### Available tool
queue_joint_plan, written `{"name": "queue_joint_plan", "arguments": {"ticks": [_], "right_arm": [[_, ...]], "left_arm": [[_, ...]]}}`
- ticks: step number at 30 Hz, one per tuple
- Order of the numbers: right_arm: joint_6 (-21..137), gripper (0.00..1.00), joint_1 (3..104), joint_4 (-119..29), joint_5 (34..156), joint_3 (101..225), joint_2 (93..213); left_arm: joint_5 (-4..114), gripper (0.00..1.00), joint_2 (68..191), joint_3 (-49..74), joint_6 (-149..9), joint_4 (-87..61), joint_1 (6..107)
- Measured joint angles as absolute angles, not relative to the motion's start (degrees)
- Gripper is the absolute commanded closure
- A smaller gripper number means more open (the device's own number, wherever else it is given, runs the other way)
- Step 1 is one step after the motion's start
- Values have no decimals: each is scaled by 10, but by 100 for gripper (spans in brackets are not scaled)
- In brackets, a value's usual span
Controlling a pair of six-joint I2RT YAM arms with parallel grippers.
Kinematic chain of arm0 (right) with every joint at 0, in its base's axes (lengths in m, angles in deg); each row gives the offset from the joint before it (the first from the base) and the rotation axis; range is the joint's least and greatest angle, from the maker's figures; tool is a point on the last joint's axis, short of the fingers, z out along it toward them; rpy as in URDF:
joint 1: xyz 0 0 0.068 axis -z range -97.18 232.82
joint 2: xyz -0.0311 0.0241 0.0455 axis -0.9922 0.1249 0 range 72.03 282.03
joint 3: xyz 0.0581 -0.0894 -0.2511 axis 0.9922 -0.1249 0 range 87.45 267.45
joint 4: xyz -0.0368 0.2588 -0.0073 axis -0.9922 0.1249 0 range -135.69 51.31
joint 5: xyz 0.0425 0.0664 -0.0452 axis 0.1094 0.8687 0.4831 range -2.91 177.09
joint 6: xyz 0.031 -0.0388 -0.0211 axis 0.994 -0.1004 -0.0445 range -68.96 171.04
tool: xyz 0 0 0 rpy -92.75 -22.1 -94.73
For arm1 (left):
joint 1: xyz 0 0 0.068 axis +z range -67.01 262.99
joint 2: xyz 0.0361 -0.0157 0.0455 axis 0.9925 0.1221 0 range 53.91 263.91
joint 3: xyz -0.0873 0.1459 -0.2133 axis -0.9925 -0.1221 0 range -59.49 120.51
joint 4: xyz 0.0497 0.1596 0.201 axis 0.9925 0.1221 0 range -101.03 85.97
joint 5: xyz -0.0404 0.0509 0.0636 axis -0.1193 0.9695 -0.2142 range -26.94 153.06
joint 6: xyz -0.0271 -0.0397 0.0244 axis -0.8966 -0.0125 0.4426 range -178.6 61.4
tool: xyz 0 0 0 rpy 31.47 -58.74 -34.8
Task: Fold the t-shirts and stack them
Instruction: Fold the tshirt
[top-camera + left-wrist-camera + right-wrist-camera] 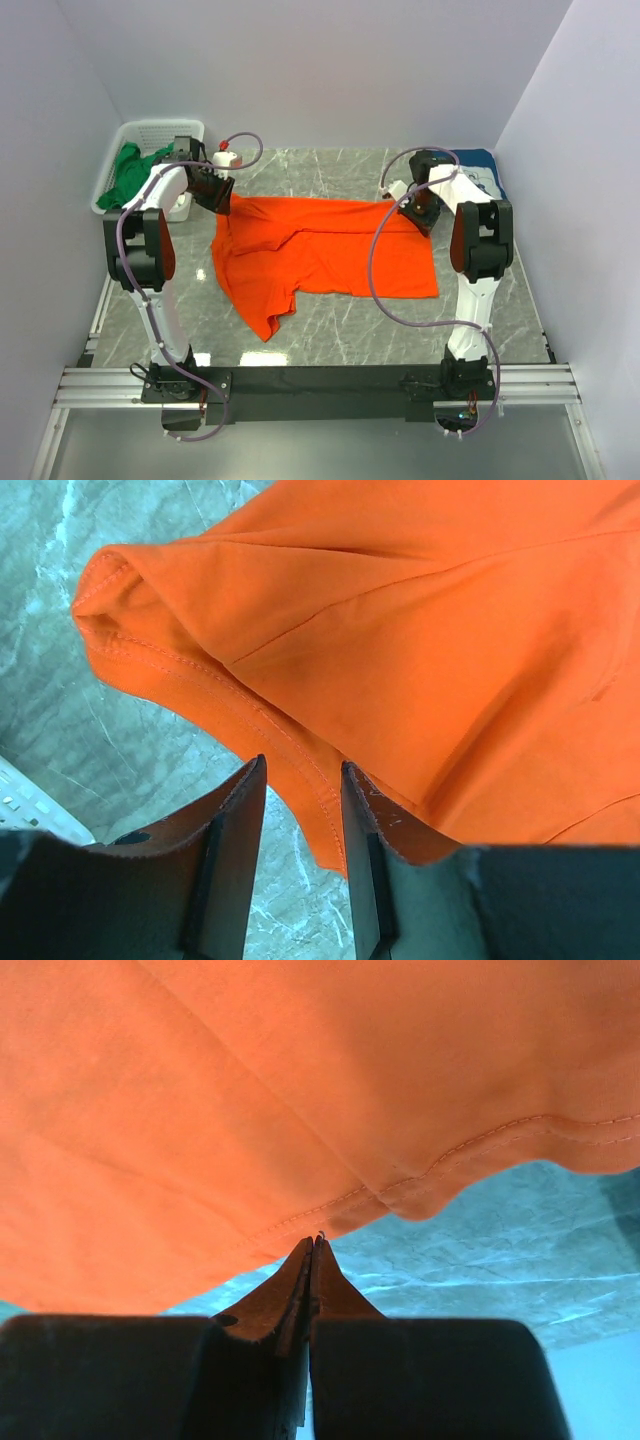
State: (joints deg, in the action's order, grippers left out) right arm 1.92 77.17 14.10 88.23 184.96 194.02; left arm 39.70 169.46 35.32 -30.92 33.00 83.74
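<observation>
Orange shirt (330,250) spread on bench (350,340), long axis left-right. Left fingers (238,830) narrowly parted, astride far-left hem, not yet closed. Right fingers (300,1280) closed tip to tip at far-right hem; pinch on cloth unclear. Shirt lies nearward of both.

The orange t-shirt (330,250) is looking like soft, dull cloth, and it is showing neat stitches along its edge. The table (340,335) is looking like smooth grey stone with white lines, and it is shining a little. The basket (160,133) is looking like hard white plastic with lots of little holes. The green t-shirt (130,170) is looking like soft cloth too. The left gripper (300,770) is showing dull black fingers (235,850).
</observation>
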Motion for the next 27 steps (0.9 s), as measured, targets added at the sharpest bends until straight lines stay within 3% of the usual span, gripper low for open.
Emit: {"name": "queue_joint_plan", "arguments": {"ticks": [1, 5, 8, 20, 24, 27], "right_arm": [[19, 97, 772, 141, 883, 1849, 1940], [22, 65, 772, 132, 882, 1848, 1940], [22, 61, 771, 123, 881, 1848, 1940], [16, 63, 768, 75, 857, 1849, 1958], [12, 70, 768, 67, 850, 1849, 1971], [9, 81, 767, 66, 846, 1855, 1978]], "left_arm": [[397, 58, 1695, 353, -308, 330, 837], [392, 58, 1695, 351, -308, 331, 837], [389, 58, 1695, 351, -308, 332, 837], [389, 57, 1695, 351, -308, 334, 837], [389, 57, 1695, 351, -308, 334, 837], [389, 57, 1695, 351, -308, 334, 837]]}}
